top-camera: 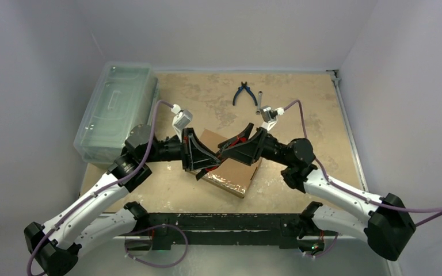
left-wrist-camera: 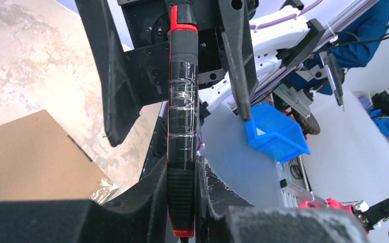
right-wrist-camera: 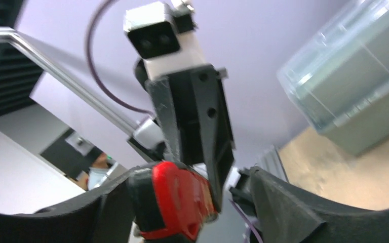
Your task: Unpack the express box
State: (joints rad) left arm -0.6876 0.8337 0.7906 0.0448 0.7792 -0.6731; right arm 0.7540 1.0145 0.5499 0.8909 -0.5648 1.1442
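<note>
L gripper [left-wrist-camera: 182,174]: jaws clamped on red-and-black tool [left-wrist-camera: 182,101], taped mid-handle. R gripper [right-wrist-camera: 197,187]: jaws wide apart round its red end. Under both, express box [top-camera: 234,171] lies flat at tabletop [top-camera: 299,103] centre, lid shut, skewed; long axis approx far-left to near-right.

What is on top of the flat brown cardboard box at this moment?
Nothing visibly rests on the cardboard box. The left fingers and right fingers meet above it around a red-and-black tool, covering its far part, which cannot be checked.
</note>
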